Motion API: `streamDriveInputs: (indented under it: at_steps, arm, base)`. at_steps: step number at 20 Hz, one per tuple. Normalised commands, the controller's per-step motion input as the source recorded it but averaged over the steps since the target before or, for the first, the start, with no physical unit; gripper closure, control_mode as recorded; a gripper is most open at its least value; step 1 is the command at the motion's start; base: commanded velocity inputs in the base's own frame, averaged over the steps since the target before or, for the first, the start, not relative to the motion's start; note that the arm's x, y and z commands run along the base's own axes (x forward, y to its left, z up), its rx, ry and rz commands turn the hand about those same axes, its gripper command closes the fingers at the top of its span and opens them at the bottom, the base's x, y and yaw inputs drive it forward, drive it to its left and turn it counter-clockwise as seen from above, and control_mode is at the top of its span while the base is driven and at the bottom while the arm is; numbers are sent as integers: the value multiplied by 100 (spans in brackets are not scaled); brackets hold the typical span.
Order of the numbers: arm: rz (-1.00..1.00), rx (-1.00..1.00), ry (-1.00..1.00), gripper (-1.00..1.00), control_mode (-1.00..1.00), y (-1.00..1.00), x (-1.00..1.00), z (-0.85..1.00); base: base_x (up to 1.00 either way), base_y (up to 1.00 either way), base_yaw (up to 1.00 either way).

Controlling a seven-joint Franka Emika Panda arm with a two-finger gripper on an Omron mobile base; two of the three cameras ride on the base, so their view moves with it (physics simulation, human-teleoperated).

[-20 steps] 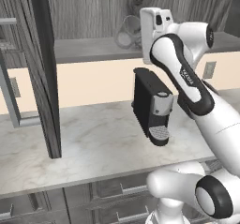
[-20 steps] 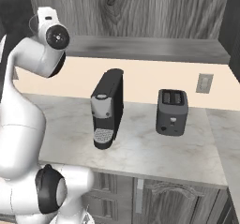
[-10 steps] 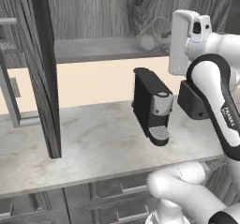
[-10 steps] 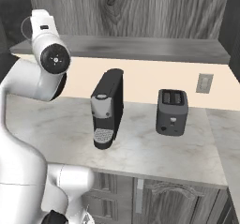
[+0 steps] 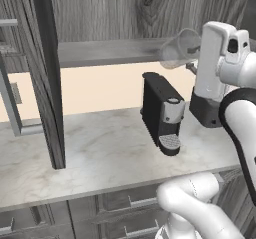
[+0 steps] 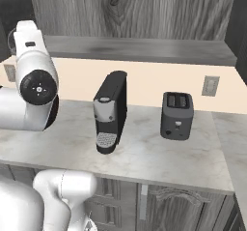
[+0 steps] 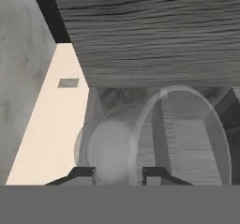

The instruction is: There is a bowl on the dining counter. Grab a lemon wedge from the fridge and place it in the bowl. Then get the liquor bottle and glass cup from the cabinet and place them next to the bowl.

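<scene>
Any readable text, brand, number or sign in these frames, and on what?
None can be read.
Coffee machine: no brand or label visible.
Toaster: a small pale mark on its front, too small to read.
Glass cup in the gripper: plain.
Wall outlet: blank.

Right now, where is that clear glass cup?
The glass cup is tipped sideways in the gripper, held in the air at the cabinet's shelf, above the black coffee machine.
</scene>
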Motion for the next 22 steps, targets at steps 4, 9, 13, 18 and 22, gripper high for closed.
streamDriveInputs:
  at_steps: [4,9,13,18,22]
  arm:
    - [-9,3,-6,100,-100,-7,-66,-4]
    - [-13,6,-8,100,-100,-22,-75,0]
    - [-5,4,-3,100,100,-13,-34,0]
    - [0,0,0,100,100,0,0,0]
    - [0,0,0,100,100,0,0,0]
  base:
    - [0,0,0]
    - [0,0,0]
    - [-38,-15,-5]
    - [-94,-12,-11]
    - [-100,0,-11]
